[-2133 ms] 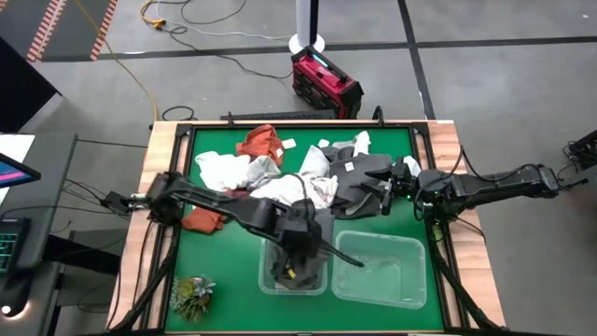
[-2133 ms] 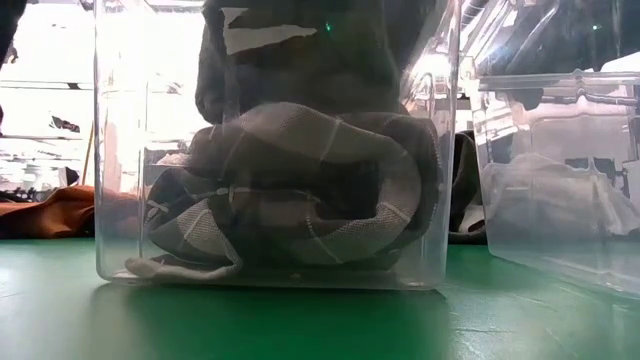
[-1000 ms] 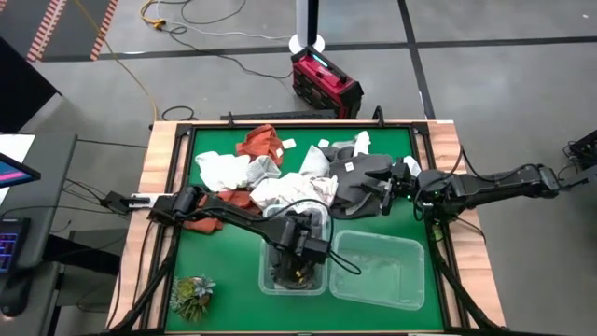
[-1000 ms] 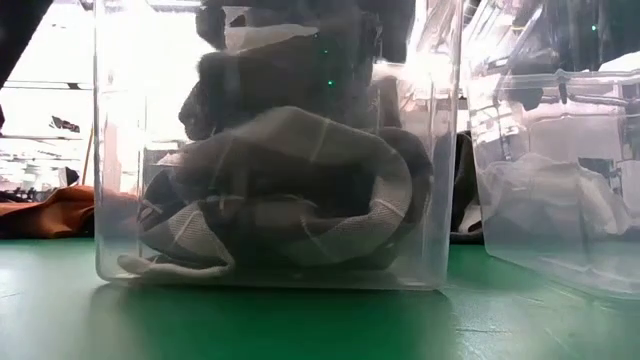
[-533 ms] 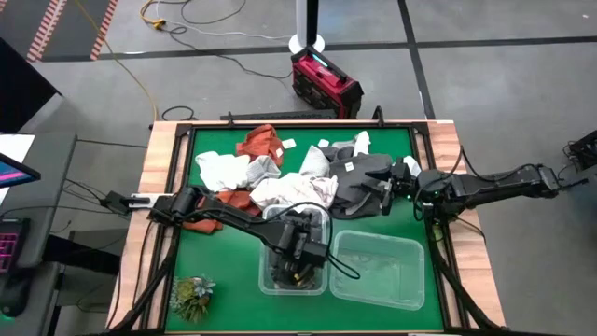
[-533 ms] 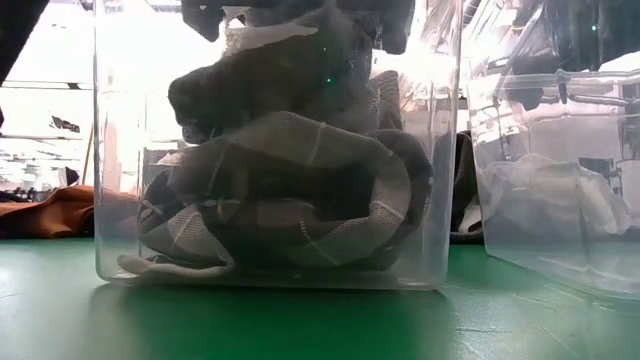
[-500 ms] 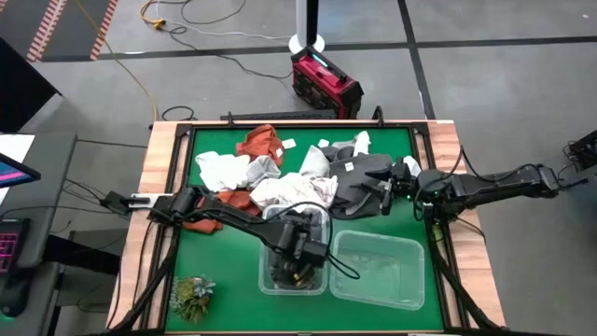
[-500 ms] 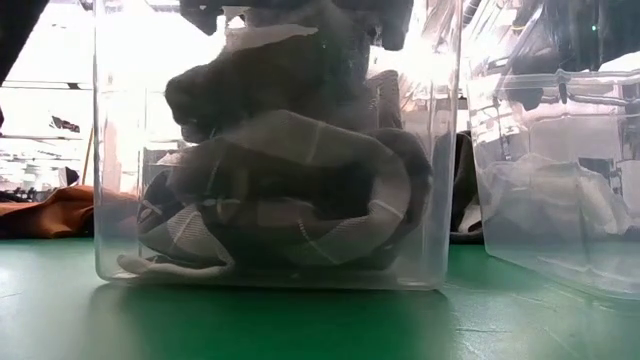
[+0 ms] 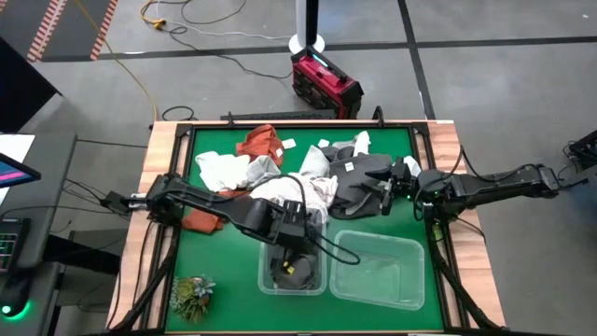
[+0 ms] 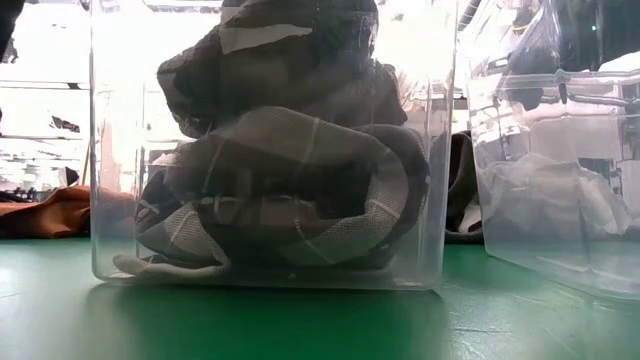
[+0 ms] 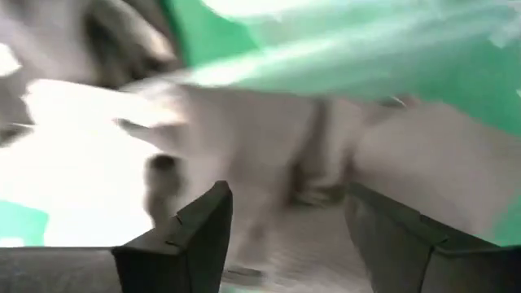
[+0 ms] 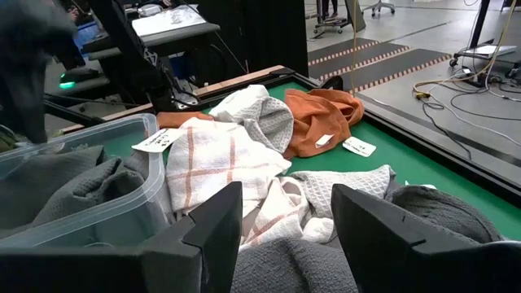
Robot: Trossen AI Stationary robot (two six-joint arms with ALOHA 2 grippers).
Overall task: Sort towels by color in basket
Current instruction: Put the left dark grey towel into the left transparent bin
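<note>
The left pincer (image 9: 297,222) hangs over the far rim of the smaller clear bin (image 9: 322,280), its fingers (image 11: 189,236) part open with grey cloth just past their tips. Inside that bin lie the dark grey towels (image 10: 285,190): in the low view a grey one with thin pale lines curls along the bottom, and a darker one is heaped on top, reaching toward the rim. Just beside it on the green desk (image 9: 224,261) stands a wider, empty clear bin (image 9: 381,271). The right pincer (image 9: 384,191) hovers at the right side of the pile on the far half of the desk, its fingers (image 12: 207,236) parted, held over a dark grey towel (image 9: 359,187) without closing on it. The unsorted pile runs across the desk beyond the bins: a rust-orange towel (image 12: 321,118) with a small white tag near the far edge, a white towel with orange checks (image 12: 216,159) and a light grey waffle towel (image 12: 264,114) in the middle, a white towel (image 9: 219,170) to the left, and another rust-orange towel (image 9: 202,220) partly under the left arm. A small green plant tuft (image 9: 191,296) sits at the near left corner on the green desk.
</note>
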